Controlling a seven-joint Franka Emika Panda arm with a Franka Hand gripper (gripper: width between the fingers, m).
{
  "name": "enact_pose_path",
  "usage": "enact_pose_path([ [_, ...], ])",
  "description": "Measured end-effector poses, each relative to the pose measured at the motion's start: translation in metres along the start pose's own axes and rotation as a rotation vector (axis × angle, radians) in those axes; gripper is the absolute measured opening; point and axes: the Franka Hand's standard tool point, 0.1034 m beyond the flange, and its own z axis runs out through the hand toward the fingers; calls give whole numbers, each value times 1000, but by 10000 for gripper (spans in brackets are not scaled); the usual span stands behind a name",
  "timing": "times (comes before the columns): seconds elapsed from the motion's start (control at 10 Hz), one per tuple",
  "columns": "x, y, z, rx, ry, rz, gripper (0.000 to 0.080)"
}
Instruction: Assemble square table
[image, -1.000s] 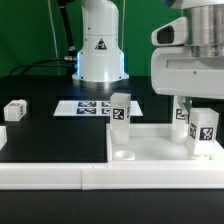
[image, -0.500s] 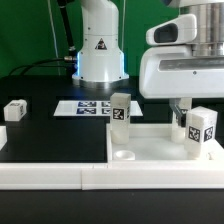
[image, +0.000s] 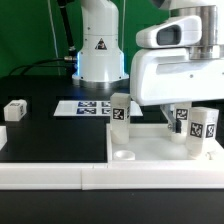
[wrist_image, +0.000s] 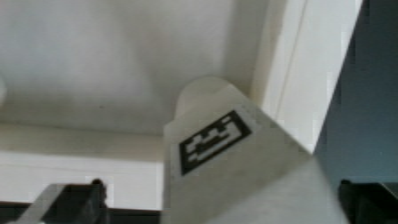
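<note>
Square table panel (image: 150, 145) is found lying flat on the black desk (image: 50, 135), toward the exterior view's right, with white legs (image: 119, 110) standing upright on it. One tagged leg (wrist_image: 231, 150) is flanked by the tool (image: 181, 120). Whether it is gripped cannot be told.

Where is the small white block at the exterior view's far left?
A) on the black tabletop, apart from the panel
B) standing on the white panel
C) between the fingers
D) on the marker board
A: the block sits on the black tabletop, clear of the panel and the marker board.
</note>
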Motion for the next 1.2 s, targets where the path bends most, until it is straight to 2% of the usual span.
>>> enact_pose_path([
  [0.2,0,2,0,0,0,-16,648],
  [0.4,0,2,0,1,0,22,381],
  [0.5,0,2,0,3,0,74,381],
  [0.6,0,1,1,4,-1,165,285],
  [0.9,0,3,1,3,-2,352,286],
  [1.1,3,6,3,-7,2,628,286],
  [1.2,4,8,3,-3,2,780,286],
])
